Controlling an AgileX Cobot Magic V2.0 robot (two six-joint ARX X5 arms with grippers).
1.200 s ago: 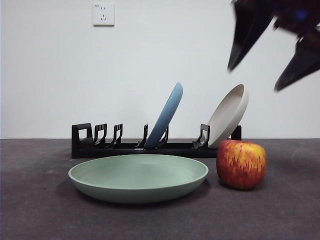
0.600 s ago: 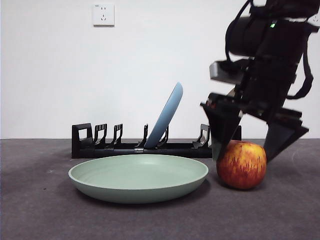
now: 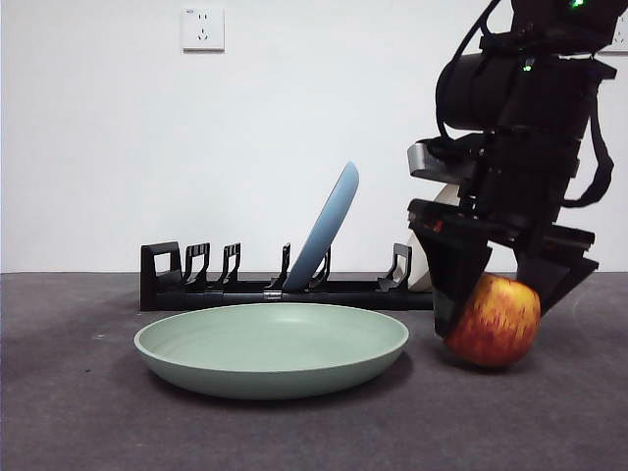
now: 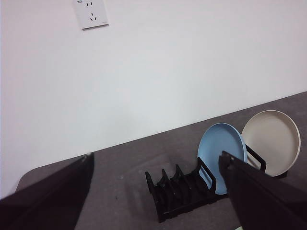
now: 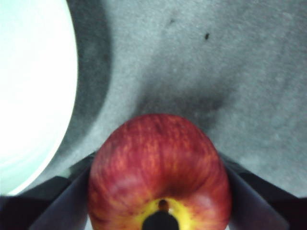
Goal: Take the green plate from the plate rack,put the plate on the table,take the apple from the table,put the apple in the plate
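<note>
The red apple (image 3: 496, 322) sits tilted between the two black jaws of my right gripper (image 3: 500, 314), which is shut on it, low over the table (image 3: 78, 392) just right of the green plate (image 3: 272, 348). In the right wrist view the apple (image 5: 158, 167) fills the space between the jaws of the right gripper (image 5: 160, 203), and the green plate's rim (image 5: 29, 96) lies close beside it. The plate lies flat and empty in front of the plate rack (image 3: 226, 289). My left gripper (image 4: 156, 155) hangs high above the rack (image 4: 182, 196), open and holding nothing.
A light blue plate (image 3: 329, 226) leans in the rack. A cream dish (image 4: 271, 141) stands at the rack's end, mostly hidden behind the right arm in the front view. A wall socket (image 3: 202, 28) is on the white wall.
The right arm came down from the top right over the apple and its jaws shut on it. The apple has tipped and shifted slightly right. The plate has stayed put.
</note>
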